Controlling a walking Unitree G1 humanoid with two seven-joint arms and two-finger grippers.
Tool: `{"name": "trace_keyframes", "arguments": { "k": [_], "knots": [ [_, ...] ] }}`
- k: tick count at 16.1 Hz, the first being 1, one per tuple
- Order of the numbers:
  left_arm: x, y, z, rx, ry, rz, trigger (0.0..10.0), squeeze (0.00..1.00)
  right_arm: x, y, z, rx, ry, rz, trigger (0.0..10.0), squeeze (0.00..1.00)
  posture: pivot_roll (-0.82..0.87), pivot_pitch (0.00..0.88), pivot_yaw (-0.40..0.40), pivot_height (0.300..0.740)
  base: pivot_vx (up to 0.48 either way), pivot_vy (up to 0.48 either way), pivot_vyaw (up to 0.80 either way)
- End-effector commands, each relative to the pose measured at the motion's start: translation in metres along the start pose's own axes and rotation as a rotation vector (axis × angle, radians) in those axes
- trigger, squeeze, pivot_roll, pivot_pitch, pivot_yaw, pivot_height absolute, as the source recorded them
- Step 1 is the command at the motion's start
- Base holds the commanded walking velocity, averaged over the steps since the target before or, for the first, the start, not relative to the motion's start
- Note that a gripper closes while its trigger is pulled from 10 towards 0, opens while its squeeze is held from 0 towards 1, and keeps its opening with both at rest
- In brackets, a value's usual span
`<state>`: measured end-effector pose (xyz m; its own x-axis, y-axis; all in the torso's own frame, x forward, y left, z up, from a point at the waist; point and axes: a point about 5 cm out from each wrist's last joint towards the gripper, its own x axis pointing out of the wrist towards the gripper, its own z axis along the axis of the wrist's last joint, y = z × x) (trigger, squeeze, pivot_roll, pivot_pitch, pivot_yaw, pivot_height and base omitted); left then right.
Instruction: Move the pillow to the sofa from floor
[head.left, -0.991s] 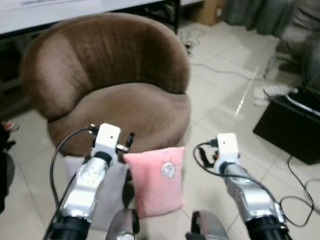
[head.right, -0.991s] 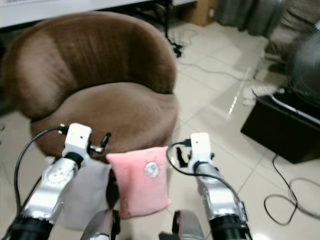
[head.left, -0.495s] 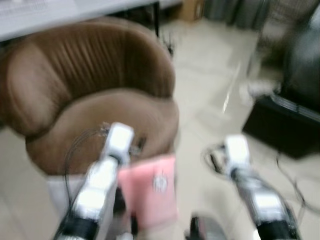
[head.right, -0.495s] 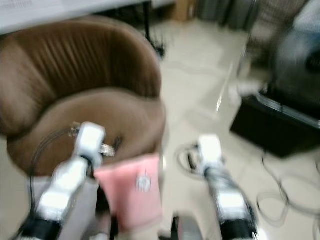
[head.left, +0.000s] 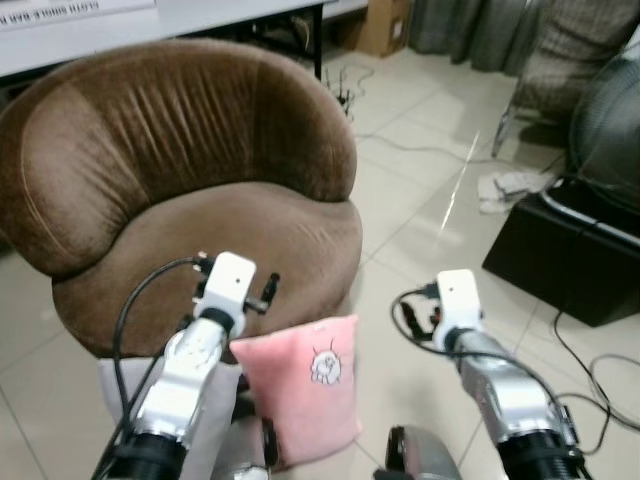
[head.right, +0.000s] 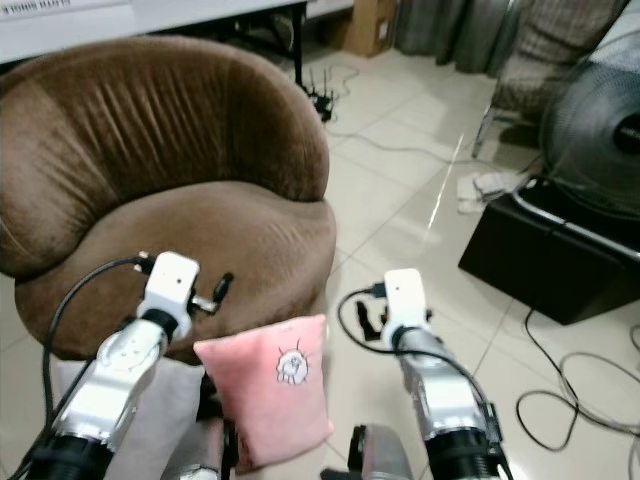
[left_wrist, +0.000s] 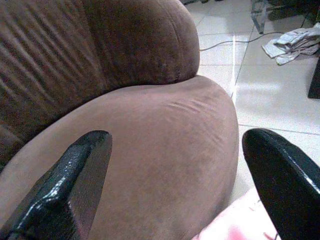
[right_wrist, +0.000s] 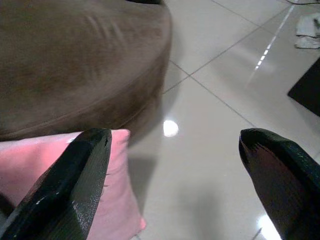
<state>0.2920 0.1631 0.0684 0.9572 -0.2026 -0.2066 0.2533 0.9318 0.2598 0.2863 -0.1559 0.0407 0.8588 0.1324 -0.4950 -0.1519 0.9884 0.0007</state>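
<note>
I am standing the robot in front of the brown sofa chair (head.left: 190, 190), both arms raised ahead of the body. The pink pillow (head.left: 300, 385) is resting upright on the tiled floor (head.left: 420, 210), leaning at the front edge of the sofa chair's base, beside a grey pillow (head.right: 165, 410) that is sitting just to its left. Nothing is lying on the seat cushion.

The left gripper (left_wrist: 175, 185) is hovering above the front edge of the seat, fingers spread wide apart, gripping nothing; a corner of the pink pillow is showing just below it. The right gripper (right_wrist: 175, 185) is hovering over the floor at the pillow's right side, fingers likewise wide apart and empty, one finger (right_wrist: 75, 175) overlapping the pillow's edge in the wrist view; I cannot tell whether it is touching.

Progress, as I am judging it: the approach is looking done and the grasp not yet begun. Everything else is remaining: lowering a gripper to the pillow, closing on it, lifting, and carrying it onto the seat.

A black box (head.left: 570, 260) and loose cables (head.left: 600, 380) are lying on the floor well to the right.
</note>
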Motion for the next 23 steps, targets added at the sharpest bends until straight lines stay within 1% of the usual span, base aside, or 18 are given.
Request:
{"name": "trace_keyframes", "arguments": {
  "k": [1,4,8,13,15,16,17,18,19,20,23],
  "knots": [
    [0.0,-0.001,-0.003,0.007,0.018,-0.003,10.0,0.0,-0.001,-0.002,-0.001,-0.006,0.013,-0.004,10.0,0.0,-0.03,0.0,0.004,0.61,0.0,0.0,0.0],
    [0.001,-0.002,-0.003,0.01,0.019,-0.004,10.0,0.0,0.0,-0.003,0.0,-0.005,0.015,-0.004,10.0,0.0,-0.03,0.0,0.001,0.57,0.0,0.0,0.0],
    [0.001,-0.002,-0.002,0.007,0.017,-0.003,10.0,0.0,0.0,-0.003,0.001,-0.008,0.012,-0.006,10.0,0.0,-0.03,0.0,-0.002,0.535,0.0,0.0,0.0],
    [0.002,-0.002,-0.003,0.008,0.017,-0.006,10.0,0.0,0.0,-0.003,0.002,-0.008,0.009,-0.011,10.0,0.0,-0.03,0.0,-0.002,0.531,0.0,0.0,0.0],
    [0.002,-0.002,-0.004,-0.007,0.03,-0.003,10.0,0.0,0.0,-0.003,0.002,-0.009,0.01,-0.012,10.0,0.0,-0.03,0.0,-0.002,0.531,0.0,0.0,0.0],
    [0.003,-0.001,-0.006,-0.018,0.047,0.003,10.0,0.0,0.0,-0.003,0.003,-0.009,0.009,-0.009,10.0,0.0,-0.03,0.0,-0.003,0.531,0.0,0.0,0.0],
    [0.003,0.0,-0.009,-0.062,0.072,-0.017,10.0,0.0,0.0,-0.003,0.003,-0.011,0.009,-0.005,10.0,0.0,-0.03,0.0,-0.003,0.531,0.0,0.0,0.0],
    [0.004,0.001,-0.011,-0.061,0.085,-0.024,10.0,0.42,0.001,-0.003,0.003,-0.013,0.009,-0.001,10.0,0.0,-0.03,0.0,-0.003,0.531,0.0,0.0,0.0],
    [0.006,0.003,-0.015,-0.07,0.12,-0.034,10.0,1.0,0.001,-0.001,0.004,-0.018,0.01,0.011,10.0,0.0,-0.03,0.0,-0.003,0.531,0.0,0.0,0.0],
    [0.011,0.005,-0.02,-0.118,0.155,-0.037,10.0,1.0,0.002,0.0,0.006,-0.023,0.008,0.022,10.0,0.0,-0.03,0.0,-0.016,0.531,0.0,0.0,0.0],
    [0.024,0.014,-0.029,-0.161,0.249,0.003,10.0,1.0,0.002,0.002,0.011,-0.048,0.003,0.048,10.0,0.0,-0.05,0.0,-0.031,0.531,0.0,0.0,0.0]
  ]
}}
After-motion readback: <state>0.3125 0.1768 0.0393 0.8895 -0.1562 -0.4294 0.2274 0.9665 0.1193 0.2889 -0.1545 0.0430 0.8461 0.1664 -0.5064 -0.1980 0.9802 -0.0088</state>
